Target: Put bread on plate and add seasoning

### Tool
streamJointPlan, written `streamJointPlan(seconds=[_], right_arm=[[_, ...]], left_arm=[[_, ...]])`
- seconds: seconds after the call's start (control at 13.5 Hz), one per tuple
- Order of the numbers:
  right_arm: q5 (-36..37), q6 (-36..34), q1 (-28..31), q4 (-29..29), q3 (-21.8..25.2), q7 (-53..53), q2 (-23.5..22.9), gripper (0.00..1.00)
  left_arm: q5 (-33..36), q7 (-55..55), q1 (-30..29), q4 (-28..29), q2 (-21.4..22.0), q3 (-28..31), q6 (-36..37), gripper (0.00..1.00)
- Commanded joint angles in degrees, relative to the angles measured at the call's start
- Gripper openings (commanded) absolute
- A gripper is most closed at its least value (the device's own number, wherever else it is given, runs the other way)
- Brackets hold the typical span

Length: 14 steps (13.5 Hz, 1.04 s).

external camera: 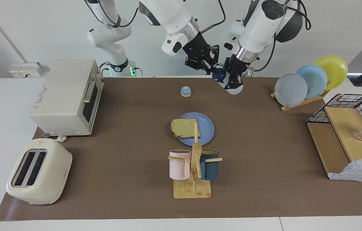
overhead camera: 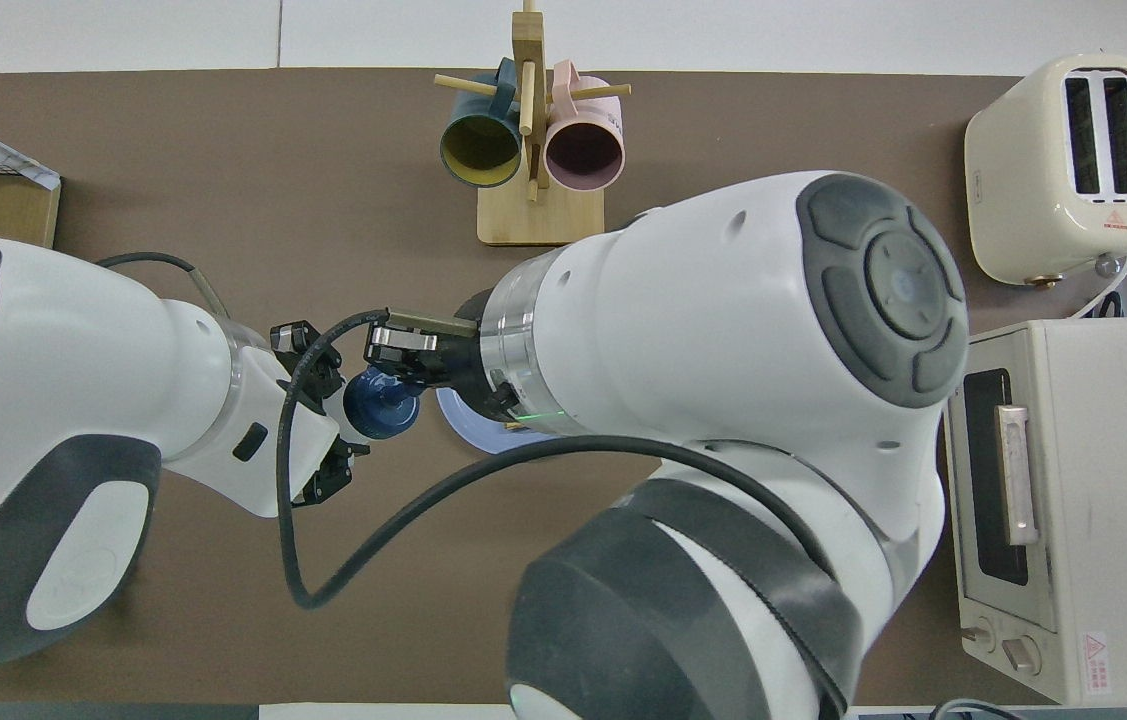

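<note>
The bread (external camera: 184, 127) already lay on the plate (external camera: 206, 129) at mid-counter, overhanging the rim toward the right arm's end, so that half of the job looked done. What remained was the seasoning (external camera: 226, 84). The left end effector (external camera: 233, 82) was clamped on the bottle's pale body, holding it tilted in the air over the counter (external camera: 119, 166) edge nearest the robots, cap pointing toward the other arm. The right end effector (external camera: 212, 69) had its fingers at the dark cap (overhead camera: 381, 403); whether they had fully closed on it I could not tell. That pairing made sense: one arm steadied the bottle so the other could likely work the cap off before any shaking.

A bell (external camera: 185, 91) sat between the arms and the plate, low enough to pass over. The mug rack (external camera: 193, 166) stood just beside the plate, farther from the robots, its post rising in front of the bread in the facing view; a descending bottle should stay clear of it. The oven (external camera: 66, 96), toaster (external camera: 38, 171) and plate rack (external camera: 309, 83) stood well apart.
</note>
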<state>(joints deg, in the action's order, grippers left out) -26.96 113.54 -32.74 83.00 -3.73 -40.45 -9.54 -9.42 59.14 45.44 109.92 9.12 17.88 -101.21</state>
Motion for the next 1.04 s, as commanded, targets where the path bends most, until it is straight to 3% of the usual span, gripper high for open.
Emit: streamJointPlan(seconds=[0.0,0.07,0.44,0.74,0.96], right_arm=[[0.7,-0.2,0.3,0.4,-0.3,-1.5,0.7,0.05],[0.6,-0.2,0.3,0.4,-0.3,-1.4,0.7,0.00],[-0.4,-0.2,1.4,0.3,-0.2,-1.6,0.6,0.00],[-8.5,0.5,5.1,0.4,-0.1,-5.5,0.5,0.00],[-8.7,1.1,5.0,1.5,-0.1,-5.0,0.8,0.00]], left_arm=[[-1.0,0.2,0.2,1.7,1.8,0.1,-0.4,0.00],[-1.0,0.1,0.2,1.7,1.8,0.1,-0.4,0.00],[-1.0,0.1,0.2,1.7,2.0,0.1,-0.3,0.00],[-1.0,0.1,0.2,1.7,2.0,0.1,-0.3,0.00],[-1.0,0.1,0.2,1.7,2.0,0.1,-0.3,0.00]])
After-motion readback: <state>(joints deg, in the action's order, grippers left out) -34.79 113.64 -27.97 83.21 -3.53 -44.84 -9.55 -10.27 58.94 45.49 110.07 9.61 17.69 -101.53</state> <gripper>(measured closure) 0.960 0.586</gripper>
